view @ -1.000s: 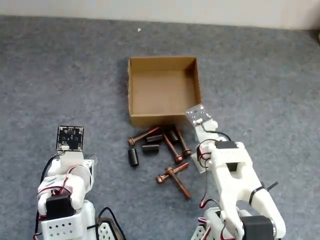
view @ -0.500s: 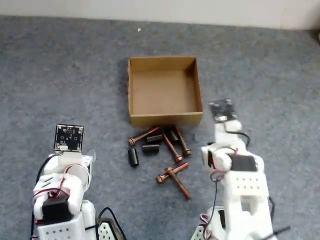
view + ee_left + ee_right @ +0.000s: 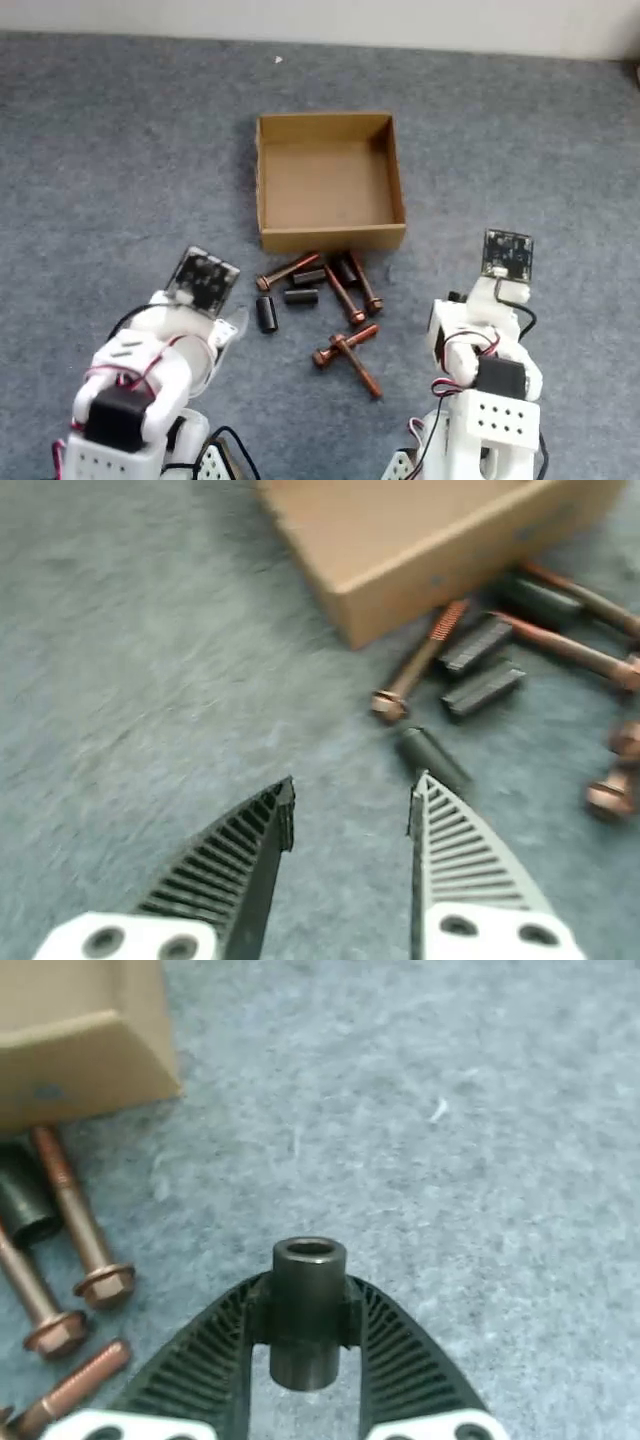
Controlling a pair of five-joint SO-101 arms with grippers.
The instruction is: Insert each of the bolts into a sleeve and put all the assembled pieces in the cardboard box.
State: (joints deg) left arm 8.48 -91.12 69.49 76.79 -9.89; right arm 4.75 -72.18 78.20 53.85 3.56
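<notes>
Overhead, on grey carpet point(image 3: 120, 150): an open-topped cardboard box point(image 3: 330, 239) at upper centre of the frame, its brown floor showing. Just below its front wall, around the middle of the frame, a loose scatter of copper-coloured bolts point(image 3: 290, 270) and short black sleeves point(image 3: 267, 314), some crossed, some touching. Left arm point(image 3: 150, 370) at lower left, right arm point(image 3: 485, 385) at lower right, both apart from the scatter. From the left wrist: left gripper point(image 3: 353, 780) with claw spread apart, gripping nothing, over bare carpet, one lying sleeve just beyond its tips and the box corner farther off. From the right wrist: right gripper point(image 3: 308, 1300) clamped on a single black sleeve point(image 3: 309, 1260), hollow end facing the camera, above the carpet, with bolts and the box corner off to one side.
</notes>
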